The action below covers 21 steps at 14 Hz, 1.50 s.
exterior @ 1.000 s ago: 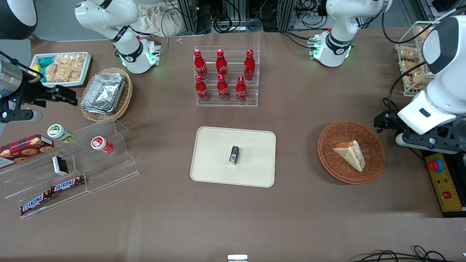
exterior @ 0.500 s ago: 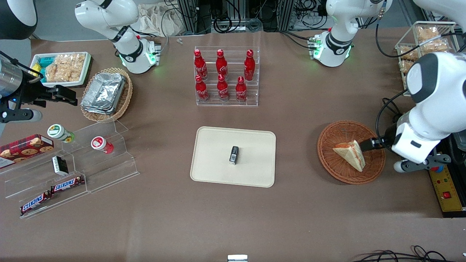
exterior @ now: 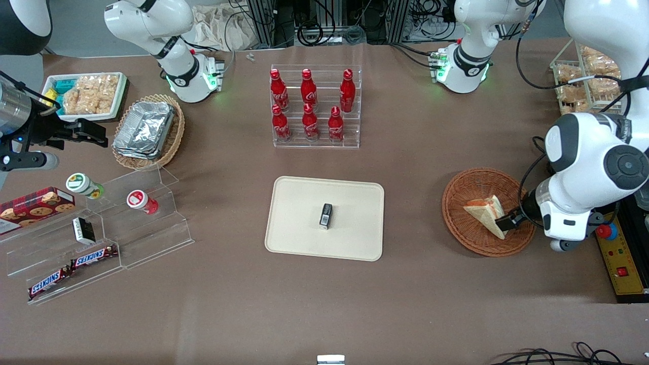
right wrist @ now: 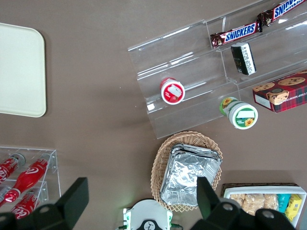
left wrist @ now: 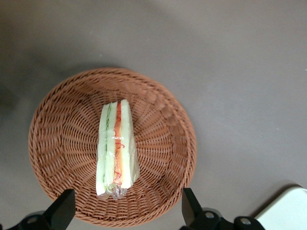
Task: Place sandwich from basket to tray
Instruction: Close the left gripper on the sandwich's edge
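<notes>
The sandwich (exterior: 483, 212), a wrapped white wedge with red and green filling, lies in the round reddish-brown basket (exterior: 469, 244). My left gripper (exterior: 507, 222) hangs open high above the basket, over the part of the rim toward the working arm's end, close to the sandwich's wide end. From the left wrist view the sandwich (left wrist: 116, 148) lies edge-up in the basket (left wrist: 163, 117), and the gripper (left wrist: 126, 213) has its two black fingers spread wide with nothing between them. The cream tray (exterior: 299, 243) sits mid-table with a small black object (exterior: 326, 215) on it.
A clear rack of red bottles (exterior: 310, 109) stands farther from the camera than the tray. A yellow control box (exterior: 618, 258) lies beside the basket at the working arm's end. A clear stepped stand with snacks (exterior: 101, 228) and a tan basket of foil containers (exterior: 147, 132) lie toward the parked arm's end.
The left arm has swung in from the table's end. Its gripper moved from outside the basket rim to above the basket, then a little nearer the camera beside the sandwich.
</notes>
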Motion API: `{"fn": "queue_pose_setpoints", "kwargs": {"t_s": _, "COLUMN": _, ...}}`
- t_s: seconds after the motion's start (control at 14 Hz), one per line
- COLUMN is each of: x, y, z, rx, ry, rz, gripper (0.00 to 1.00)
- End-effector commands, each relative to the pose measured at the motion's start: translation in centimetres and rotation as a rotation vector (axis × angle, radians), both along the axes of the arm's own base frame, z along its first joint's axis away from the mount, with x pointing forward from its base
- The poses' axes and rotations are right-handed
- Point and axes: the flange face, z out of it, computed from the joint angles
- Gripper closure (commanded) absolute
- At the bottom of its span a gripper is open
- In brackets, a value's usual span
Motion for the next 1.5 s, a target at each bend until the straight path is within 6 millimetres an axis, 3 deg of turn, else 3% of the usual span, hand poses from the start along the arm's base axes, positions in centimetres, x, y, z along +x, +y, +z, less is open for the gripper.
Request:
{"fn": "queue_pose_setpoints", "kwargs": {"t_s": 0.0, "x": -0.6, "y": -0.1, "z": -1.4, "rx": 0.008, "ry": 0.012, "rz": 0.074, "gripper": 0.0}}
{"fn": "queue_pose_setpoints", "kwargs": {"t_s": 0.21, "x": -1.1, "y": 0.1, "z": -3.4, "rx": 0.011, "ry": 0.025, "rz": 0.099, "gripper": 0.0}}
{"fn": "queue_pose_setpoints", "kwargs": {"t_s": 0.71, "x": -1.4, "y": 1.0, "z": -5.2, "rx": 0.012, "ry": 0.038, "rz": 0.161, "gripper": 0.0}}
{"fn": "queue_pose_setpoints", "kwargs": {"t_s": 1.07, "x": -2.0, "y": 1.1, "z": -7.9, "rx": 0.011, "ry": 0.043, "rz": 0.191, "gripper": 0.0}}
{"fn": "queue_pose_setpoints", "kwargs": {"t_s": 1.21, "x": -2.6, "y": 3.5, "z": -9.2, "rx": 0.005, "ry": 0.012, "rz": 0.234, "gripper": 0.0}}
{"fn": "queue_pose_setpoints", "kwargs": {"t_s": 1.43, "x": -2.7, "y": 4.3, "z": -10.3, "rx": 0.0, "ry": 0.003, "rz": 0.252, "gripper": 0.0}}
